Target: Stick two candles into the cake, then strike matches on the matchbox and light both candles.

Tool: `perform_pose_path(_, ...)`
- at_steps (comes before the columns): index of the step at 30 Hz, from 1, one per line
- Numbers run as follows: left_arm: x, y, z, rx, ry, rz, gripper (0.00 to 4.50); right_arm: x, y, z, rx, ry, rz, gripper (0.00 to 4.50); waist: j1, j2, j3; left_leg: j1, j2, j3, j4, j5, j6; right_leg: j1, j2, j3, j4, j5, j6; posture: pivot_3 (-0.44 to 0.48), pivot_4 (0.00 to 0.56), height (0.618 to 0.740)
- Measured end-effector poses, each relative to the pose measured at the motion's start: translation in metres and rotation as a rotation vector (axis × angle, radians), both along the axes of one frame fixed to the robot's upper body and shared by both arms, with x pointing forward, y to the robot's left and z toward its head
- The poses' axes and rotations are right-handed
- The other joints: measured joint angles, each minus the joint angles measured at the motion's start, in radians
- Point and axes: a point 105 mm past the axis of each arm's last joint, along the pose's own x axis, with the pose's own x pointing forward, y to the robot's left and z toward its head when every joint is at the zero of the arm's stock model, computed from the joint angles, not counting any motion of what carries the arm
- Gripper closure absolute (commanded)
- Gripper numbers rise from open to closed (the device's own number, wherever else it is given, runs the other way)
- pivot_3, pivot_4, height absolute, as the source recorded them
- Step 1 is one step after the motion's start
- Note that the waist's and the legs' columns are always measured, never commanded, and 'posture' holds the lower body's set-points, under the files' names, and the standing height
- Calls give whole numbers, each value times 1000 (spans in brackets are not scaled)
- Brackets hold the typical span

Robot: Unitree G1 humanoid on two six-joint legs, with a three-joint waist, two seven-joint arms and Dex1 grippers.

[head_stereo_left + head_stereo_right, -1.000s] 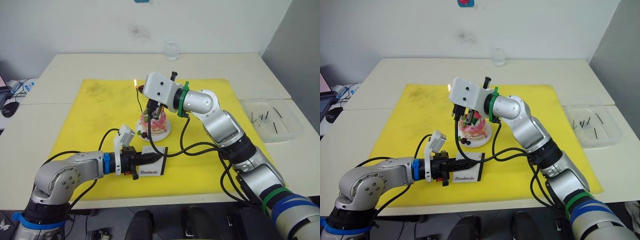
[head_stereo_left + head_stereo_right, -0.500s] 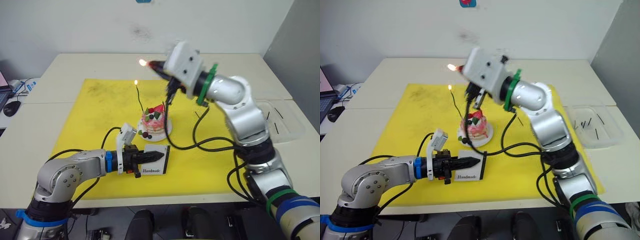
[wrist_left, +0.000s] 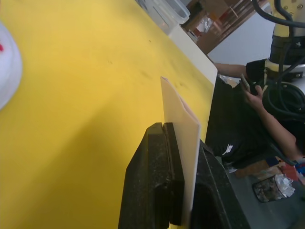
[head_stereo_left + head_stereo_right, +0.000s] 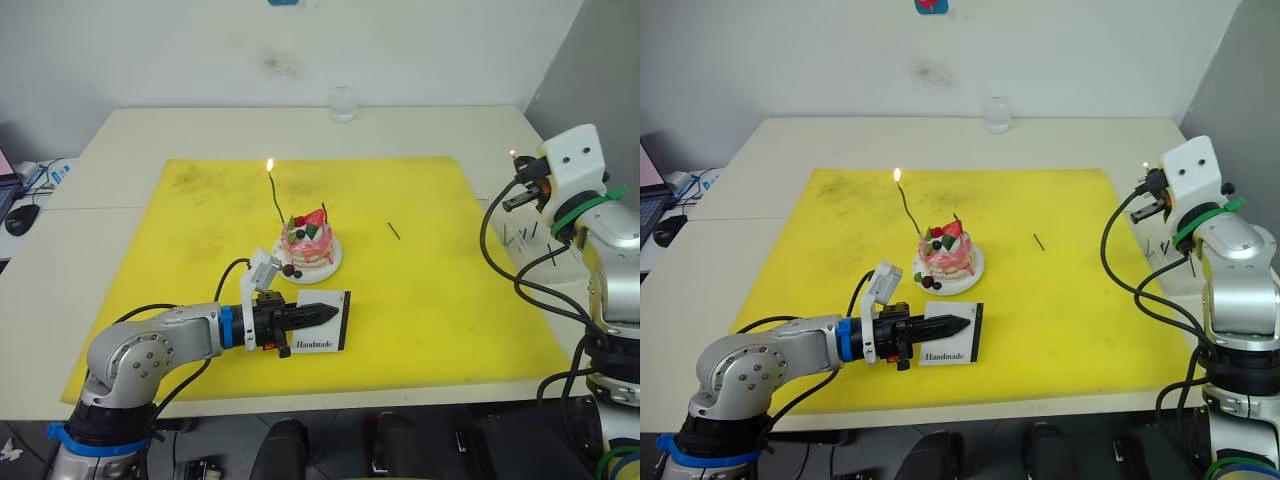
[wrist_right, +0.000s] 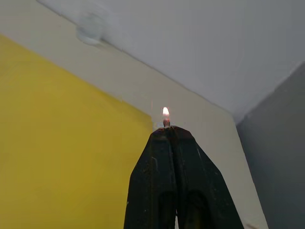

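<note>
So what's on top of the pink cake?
On the cake sit a red strawberry and dark berries. A thin green candle stands in it, lit. A short reddish candle behind the strawberry looks unlit. How deep they go is hidden.

A small round pink cake (image 4: 308, 243) on its white plate carries one thin green candle (image 4: 276, 199), lit. The left black-fingered gripper (image 4: 318, 314) clamps the flat white matchbox (image 4: 327, 323) upright above the yellow mat (image 4: 420, 300).

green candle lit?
Lit: a small flame burns at the tip of the green candle, which stands in the cake.
</note>
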Motion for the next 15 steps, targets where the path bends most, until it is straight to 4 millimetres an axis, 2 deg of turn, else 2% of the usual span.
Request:
perform_pose_path(3,-3,-2,-4,-8,15,-2,4500,1,-18,-26,97,71,-92,4459,-1,0,0,0,0,1,0,0,0,0,0,1,0,0,0,0,150,740)
perform_pose_path(5,-4,-4,-5,-16,17,-3,4500,4,-23,-40,161,111,-131,4459,-3,0,0,0,-1,1,0,0,0,0,0,2,0,0,1,0,150,740)
perform_pose_path(9,-3,-6,-6,-25,13,11,4500,8,-34,-46,282,100,-228,4459,-3,0,0,-1,-1,2,0,0,0,0,0,2,0,0,1,0,150,740)
perform_pose_path(15,-4,-6,-7,-24,15,16,4500,7,-57,-59,366,99,-372,4459,-2,0,0,-1,-1,7,0,0,0,-1,0,3,-1,0,1,0,150,740)
